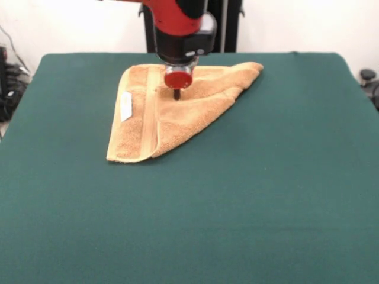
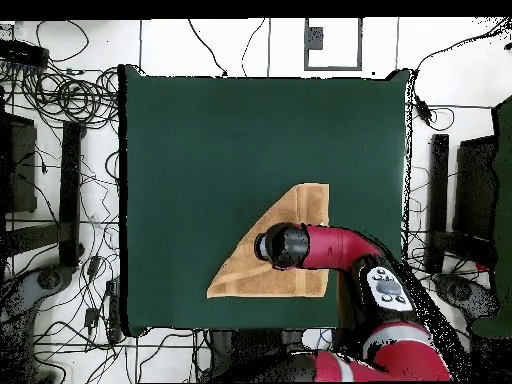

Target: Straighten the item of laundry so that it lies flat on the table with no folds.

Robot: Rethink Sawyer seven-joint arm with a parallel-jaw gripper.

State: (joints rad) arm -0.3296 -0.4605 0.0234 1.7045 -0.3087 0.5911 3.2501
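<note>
The tan-orange towel point(image 1: 195, 106) lies on the far middle of the green table point(image 1: 266, 201), folded over diagonally into a rough triangle. A woven band point(image 1: 151, 118) and a small white label point(image 1: 126, 106) show along its left side, and a folded point reaches to the right point(image 1: 251, 69). My gripper point(image 1: 176, 93) hangs from the red arm directly over the towel's upper middle, its dark tip at or just above the cloth. In the overhead view the towel point(image 2: 300, 205) sits near the table's point(image 2: 220, 150) bottom middle, with the arm point(image 2: 330, 248) lying across it and hiding its middle.
The robot's black pedestal point(image 1: 225, 26) stands behind the table's far edge. Cables and dark equipment point(image 2: 60, 190) lie on the floor on both sides of the table. The towel's lower edge is close to the table's robot-side edge point(image 2: 270, 325).
</note>
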